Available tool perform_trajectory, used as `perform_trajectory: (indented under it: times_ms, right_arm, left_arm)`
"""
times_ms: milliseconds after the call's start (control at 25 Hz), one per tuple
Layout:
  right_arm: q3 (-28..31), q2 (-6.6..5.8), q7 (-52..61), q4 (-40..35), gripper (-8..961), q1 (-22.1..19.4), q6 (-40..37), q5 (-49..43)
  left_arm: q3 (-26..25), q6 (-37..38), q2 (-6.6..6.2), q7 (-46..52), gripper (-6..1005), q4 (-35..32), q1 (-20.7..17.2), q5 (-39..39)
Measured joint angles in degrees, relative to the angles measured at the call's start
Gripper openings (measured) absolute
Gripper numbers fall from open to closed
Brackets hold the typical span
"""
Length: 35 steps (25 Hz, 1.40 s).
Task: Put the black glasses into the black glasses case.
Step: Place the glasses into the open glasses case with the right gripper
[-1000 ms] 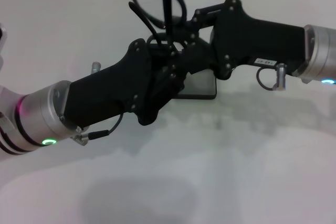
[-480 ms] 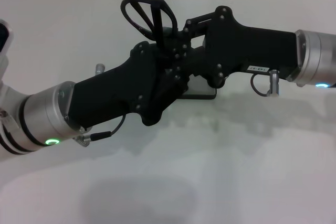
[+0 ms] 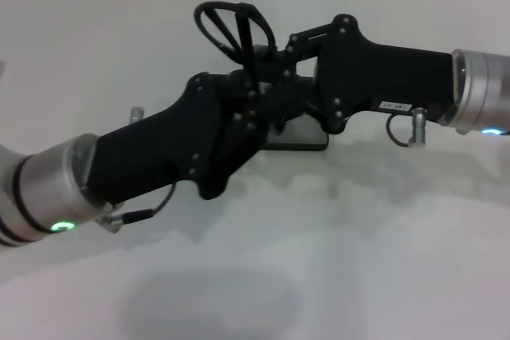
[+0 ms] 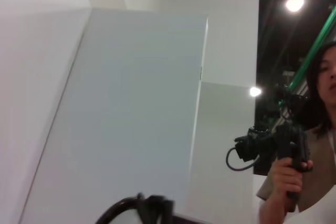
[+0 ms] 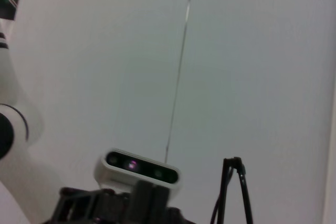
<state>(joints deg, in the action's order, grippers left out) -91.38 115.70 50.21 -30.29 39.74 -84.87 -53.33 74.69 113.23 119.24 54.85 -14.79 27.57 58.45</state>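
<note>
Found the left arm [image 3: 119, 161] reaching up from the lower left of the head view, across the white table [image 3: 358, 260]. Traced it to the left gripper [image 3: 243, 109], raised off the table near the middle and pressed into one dark tangle with the other gripper. Could not tell whether it was apart, together or clamped on anything. Spotted the glasses [image 3: 235, 28] just above that tangle, held in the air with the lenses standing up and the thin frame running down between the two grippers. Judged them carried by one gripper or both, but could not say which. Picked out the right gripper [image 3: 275, 69] just beside them, coming in from the right; judged it nearly closed and most likely clamped on something. Made out only a corner and one edge of the case [image 3: 307, 137], lying on the table directly beneath the grippers, mostly hidden, so could not see whether it lay open. Followed the right arm [image 3: 398, 77] off to the right edge. Noted a person [image 4: 320, 108] with a handheld device [image 4: 291, 142] far off in the left wrist view. Judged the task roughly midway: glasses lifted and brought over the case, but not yet inside. Judged the lowering, the letting go and perhaps the closing of the lid as yet to come.
</note>
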Motion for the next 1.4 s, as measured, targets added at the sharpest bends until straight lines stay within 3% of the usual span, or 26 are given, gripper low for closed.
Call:
perform_trajectory:
  times_ms: [160, 280, 360, 480, 600, 760, 1000, 1040, 1200, 1400]
  right_arm:
    - [0.8, -1.44, 5.3, -4.0, 70, -0.8, 3.4, -5.3]
    - [1.0, -2.43, 17.3, -17.5, 71, -4.5, 8.4, -16.9]
    - [1.0, -1.99, 27.0, -28.6, 71, -7.2, 12.0, -28.1]
    - [0.5, -0.15, 39.5, -42.3, 71, -9.5, 14.8, -45.4]
    - [-3.9, 0.29, 48.9, -49.9, 72, -9.0, 17.7, -57.3]
    - [-11.1, 0.39, 54.9, -51.0, 72, -5.2, 24.4, -66.4]
    - [-20.5, 0.43, 63.4, -45.8, 73, 1.7, 33.3, -76.7]
    - [-24.3, 0.44, 67.4, -42.9, 73, 4.3, 36.6, -81.1]
    - [-28.3, 0.47, 70.7, -38.5, 74, 6.8, 41.2, -84.6]
    - [-29.2, 0.49, 71.0, -35.7, 74, 7.6, 44.8, -85.0]
  left_arm:
    - [-0.6, 0.1, -1.78, -0.4, 40, -0.2, -3.5, -0.3]
    - [-2.5, 0.2, -3.50, -0.4, 40, -0.3, -6.7, -0.8]
    - [-4.9, 0.4, -4.39, -0.4, 40, -0.3, -8.8, -0.8]
    - [-8.1, 0.7, -5.22, -0.2, 40, -0.4, -11.2, -0.9]
    - [-9.6, 0.8, -5.46, -0.4, 40, -0.5, -12.4, -0.9]
    - [-10.3, 0.9, -5.49, -0.6, 41, -0.5, -12.9, -0.9]
    - [-10.8, 0.8, -5.34, -0.6, 41, -0.5, -12.6, -0.9]
    - [-11.1, 0.8, -5.25, -0.6, 41, -0.5, -12.6, -0.9]
    - [-11.7, 0.8, -5.00, -0.6, 41, -0.5, -13.1, -0.9]
    - [-11.7, 1.0, -4.91, -0.7, 41, -0.5, -13.9, -1.4]
